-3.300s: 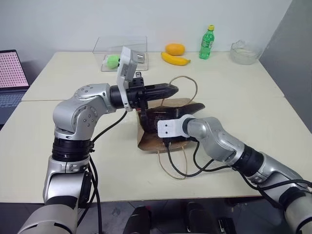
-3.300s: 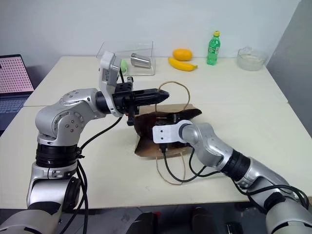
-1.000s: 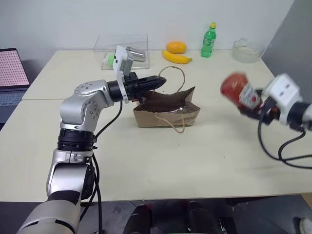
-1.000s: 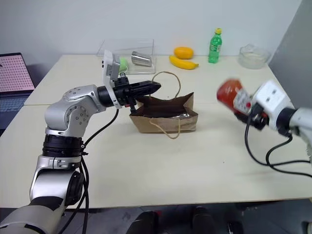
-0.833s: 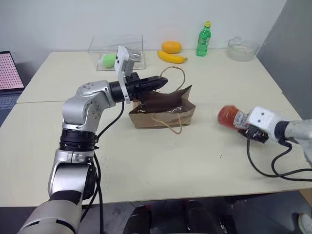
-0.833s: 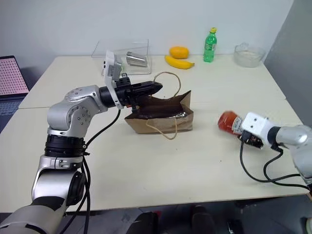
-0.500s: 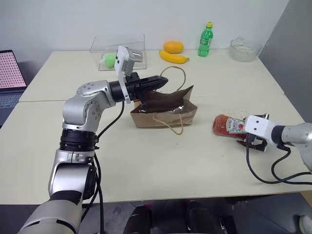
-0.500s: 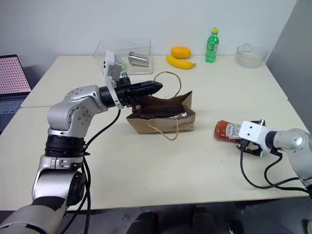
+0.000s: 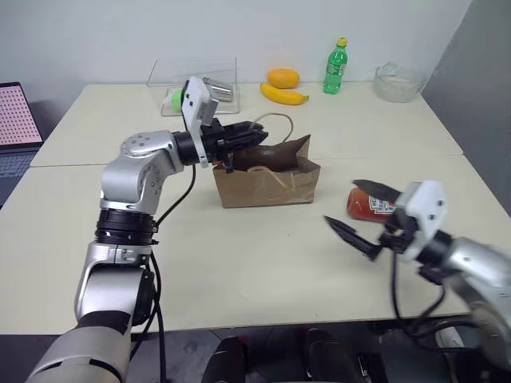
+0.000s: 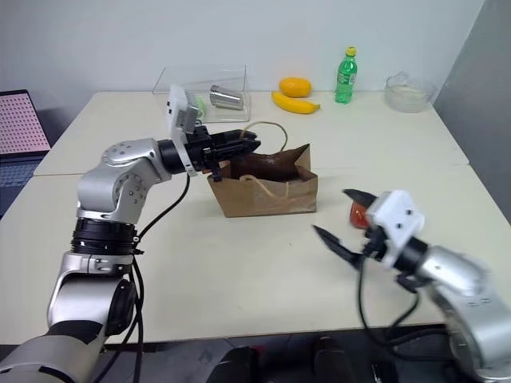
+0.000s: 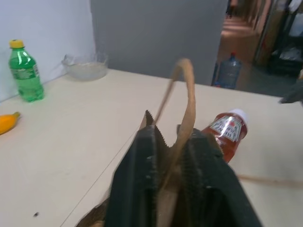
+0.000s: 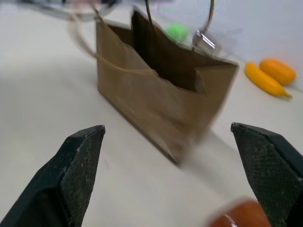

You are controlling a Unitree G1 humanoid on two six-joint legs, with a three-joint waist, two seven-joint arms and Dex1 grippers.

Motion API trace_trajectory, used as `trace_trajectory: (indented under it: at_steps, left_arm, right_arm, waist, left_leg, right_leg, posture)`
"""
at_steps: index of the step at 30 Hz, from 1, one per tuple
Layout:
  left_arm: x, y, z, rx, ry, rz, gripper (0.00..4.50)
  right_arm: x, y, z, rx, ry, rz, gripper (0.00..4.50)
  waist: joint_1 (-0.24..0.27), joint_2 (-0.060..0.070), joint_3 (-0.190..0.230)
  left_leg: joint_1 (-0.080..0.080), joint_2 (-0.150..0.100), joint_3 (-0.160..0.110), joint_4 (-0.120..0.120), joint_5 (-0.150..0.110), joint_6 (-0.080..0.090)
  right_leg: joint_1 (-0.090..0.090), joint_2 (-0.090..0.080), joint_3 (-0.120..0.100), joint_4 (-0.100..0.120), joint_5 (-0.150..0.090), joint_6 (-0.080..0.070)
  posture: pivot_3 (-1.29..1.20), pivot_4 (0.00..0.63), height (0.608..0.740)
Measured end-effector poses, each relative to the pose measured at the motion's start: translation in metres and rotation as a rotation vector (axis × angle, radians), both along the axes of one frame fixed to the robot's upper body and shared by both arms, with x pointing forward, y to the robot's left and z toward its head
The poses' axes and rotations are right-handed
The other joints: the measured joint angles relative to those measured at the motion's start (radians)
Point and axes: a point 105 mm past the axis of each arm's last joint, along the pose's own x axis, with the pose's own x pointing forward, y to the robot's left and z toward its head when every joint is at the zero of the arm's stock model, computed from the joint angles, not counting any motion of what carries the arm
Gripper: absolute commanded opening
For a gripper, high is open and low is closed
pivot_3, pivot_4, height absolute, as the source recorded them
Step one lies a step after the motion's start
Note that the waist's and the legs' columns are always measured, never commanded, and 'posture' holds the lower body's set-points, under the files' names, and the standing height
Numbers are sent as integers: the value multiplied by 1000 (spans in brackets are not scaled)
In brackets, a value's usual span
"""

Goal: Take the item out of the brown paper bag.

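The brown paper bag point(image 9: 267, 182) stands upright in the middle of the table, its mouth open. My left gripper point(image 9: 249, 136) is at the bag's top rim. Its fingers point(image 11: 144, 163) are slightly apart, open, with a tan loop handle point(image 11: 185, 109) running between them. The item, a red ketchup bottle point(image 9: 369, 204) with a white cap, lies on its side on the table to the right of the bag. My right gripper point(image 9: 342, 201) hovers just in front of the bottle, wide open and empty, pointing toward the bag point(image 12: 156, 101).
Along the table's far edge are a green soda bottle point(image 9: 335, 65), a banana point(image 9: 284, 96), an orange fruit point(image 9: 283, 77), a glass bowl point(image 9: 397, 82) and a clear box point(image 9: 196, 80). A laptop point(image 9: 12, 124) sits at the far left.
My right gripper set the ketchup bottle down on the table, let it go and rose and swung left toward the bag with its jaws wide. My left fingers parted a little around the handle.
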Motion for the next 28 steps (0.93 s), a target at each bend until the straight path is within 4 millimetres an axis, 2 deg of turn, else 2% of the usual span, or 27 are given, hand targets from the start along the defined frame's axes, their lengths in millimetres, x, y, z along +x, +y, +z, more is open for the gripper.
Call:
trace_trajectory:
  at_steps: [2,6,9,13,14,16,17,19,21,25,28]
  left_arm:
    - [0,6,3,20,-23,16,2459]
    - [-5,23,6,39,-57,71,3697]
    - [-11,41,11,27,-99,161,3697]
    - [-33,65,17,-36,-164,331,3697]
    - [-40,70,14,-52,-175,385,3697]
    - [-61,76,-8,-95,-153,479,3697]
    - [-66,78,-25,-100,-105,522,3697]
    - [-74,83,-44,-105,-74,618,3697]
    - [-84,86,-71,-78,-16,714,3697]
    - [-100,82,-112,-37,54,778,3697]
    - [-98,71,-117,-56,34,768,3697]
  right_arm:
    - [3,8,-2,4,-1,-6,4500]
    - [18,7,-3,-9,-14,-44,4500]
    - [23,6,-3,-1,-24,-44,4500]
    - [26,4,0,24,-49,-46,4500]
    - [27,4,1,37,-55,-47,4500]
    - [29,0,2,65,-66,-66,4500]
    - [30,-1,1,71,-67,-72,4500]
    - [31,-2,-4,71,-78,-82,4500]
    - [31,-4,-15,58,-76,-102,4500]
    - [30,-3,-26,87,-97,-125,4500]
    - [28,-2,-26,124,-134,-150,4500]
  waist:
    - [1,0,0]
    - [1,0,0]
    - [0,0,0]
    - [-3,0,0]
    - [-3,0,0]
    - [-4,2,-2]
    - [0,1,-2]
    - [7,0,-3]
    - [16,0,-3]
    - [23,0,-3]
    - [27,-1,-3]
  left_leg:
    - [0,0,0,0,0,0]
    - [0,0,-1,-1,0,0]
    - [0,1,-2,-2,0,0]
    - [0,1,-1,-1,0,0]
    - [0,1,0,-2,0,0]
    - [2,1,1,-2,0,0]
    - [1,2,0,-1,0,0]
    - [1,2,-1,-1,0,0]
    - [3,0,0,-1,0,0]
    - [8,1,1,-1,0,0]
    - [15,1,0,-2,-1,0]
  right_leg:
    - [0,0,0,0,0,0]
    - [0,0,-1,0,0,0]
    - [-1,0,-1,-1,0,0]
    - [-1,0,0,0,0,0]
    - [-1,0,0,-1,0,0]
    - [0,-2,2,0,0,0]
    - [0,-1,0,0,0,0]
    - [1,0,0,-1,0,-1]
    - [3,-1,0,-1,0,-1]
    - [9,-1,0,-2,0,-1]
    - [15,0,-1,-3,0,-1]
  posture:
    - [0,150,740]
    - [0,150,740]
    - [0,150,740]
    - [0,150,740]
    - [0,150,740]
    - [0,150,740]
    - [0,150,740]
    - [0,150,740]
    - [0,150,740]
    - [0,150,740]
    - [0,150,740]
